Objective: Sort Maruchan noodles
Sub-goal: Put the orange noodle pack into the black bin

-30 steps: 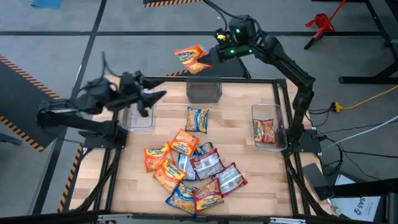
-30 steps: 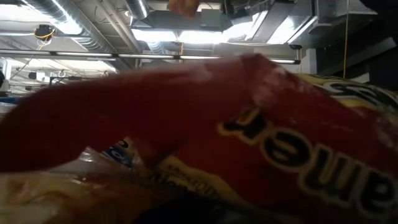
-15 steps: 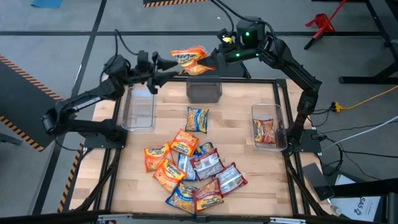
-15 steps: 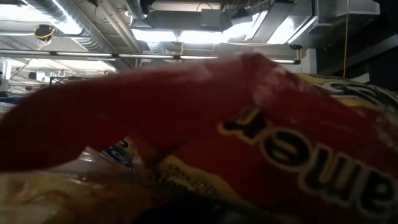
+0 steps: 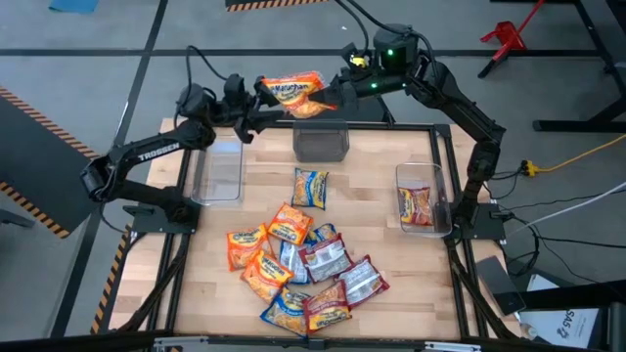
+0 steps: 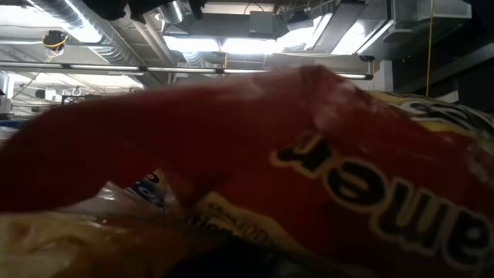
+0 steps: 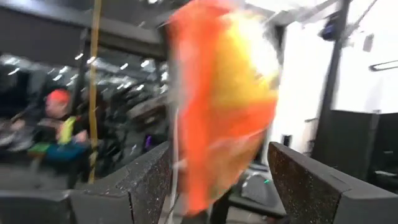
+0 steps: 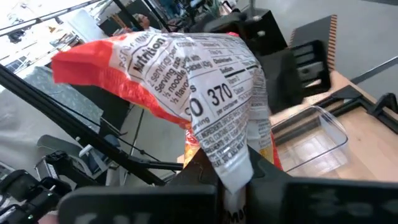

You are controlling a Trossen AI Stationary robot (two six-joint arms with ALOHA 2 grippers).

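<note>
An orange Maruchan noodle packet [image 5: 291,91] is held in the air over the table's far edge, above the middle clear bin [image 5: 321,143]. My right gripper [image 5: 329,95] is shut on it. My left gripper [image 5: 262,102] is open at the packet's other end. In the left wrist view its two fingers [image 7: 214,177] stand on either side of the packet [image 7: 217,106]; I cannot tell whether they touch it. Several more packets lie piled [image 5: 298,269] near the table's near edge, and one blue-and-yellow packet [image 5: 311,188] lies apart on the wood. My right gripper [image 8: 233,190] pinches one short end of the packet [image 8: 239,167] between its two fingers. It comes roughly level from the table's right. The packet is lifted clear and sticks out from the fingers toward the left arm, its printed back [image 8: 217,93] facing the wrist camera.
A clear bin [image 5: 217,174] sits at the left edge, and another [image 5: 423,200] at the right edge holds a red packet. A red packet [image 6: 309,177] lies right before the low camera and hides the table. A person [image 7: 56,115] shows in the room beyond.
My left arm has swung from above the left bin up and toward the far edge and the right, bringing its open fingers around the free end of the held packet. The right gripper has kept its hold, and the packet has turned more level.
</note>
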